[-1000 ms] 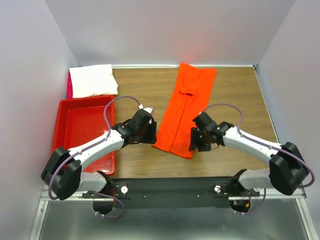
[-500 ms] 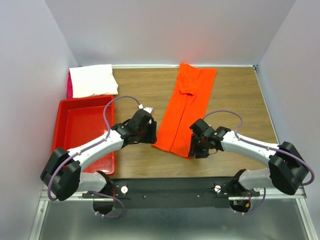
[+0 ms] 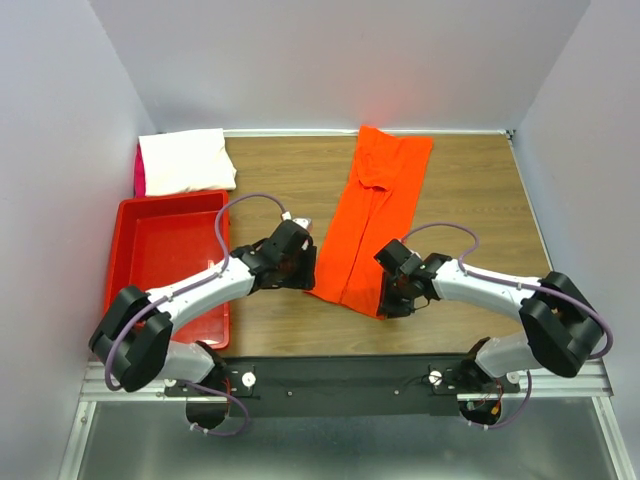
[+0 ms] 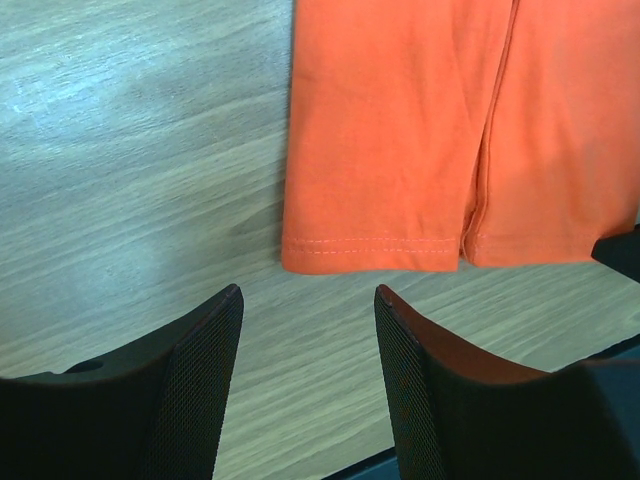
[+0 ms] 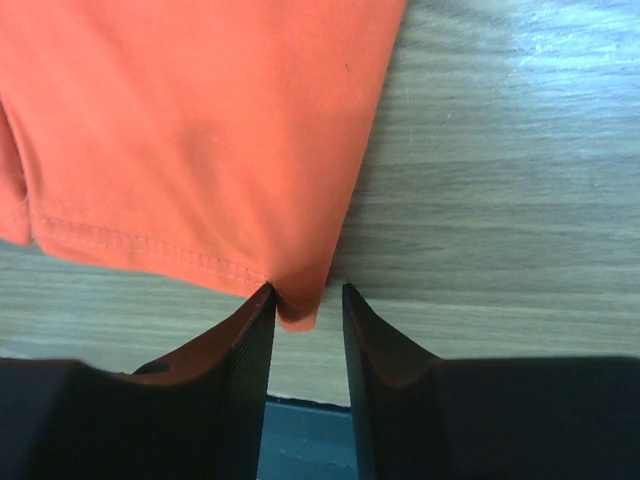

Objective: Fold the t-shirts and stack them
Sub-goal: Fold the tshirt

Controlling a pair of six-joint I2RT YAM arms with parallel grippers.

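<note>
The orange-red t-shirt lies folded lengthwise in a long strip on the table, its hem towards me. My right gripper is at the hem's near right corner. In the right wrist view that corner pokes between the fingers of the right gripper, touching the left finger, with a gap to the right one. My left gripper stands open beside the hem's left corner. In the left wrist view the hem lies just ahead of the left gripper, which holds nothing. A white t-shirt lies folded at the back left on a pink one.
An empty red plastic bin sits at the left, next to the left arm. Grey walls close in the table on three sides. Bare wood lies to the right of the orange shirt.
The right gripper has slid down and left to the hem's near right corner, and its jaws have narrowed round it. The left arm has barely shifted.
</note>
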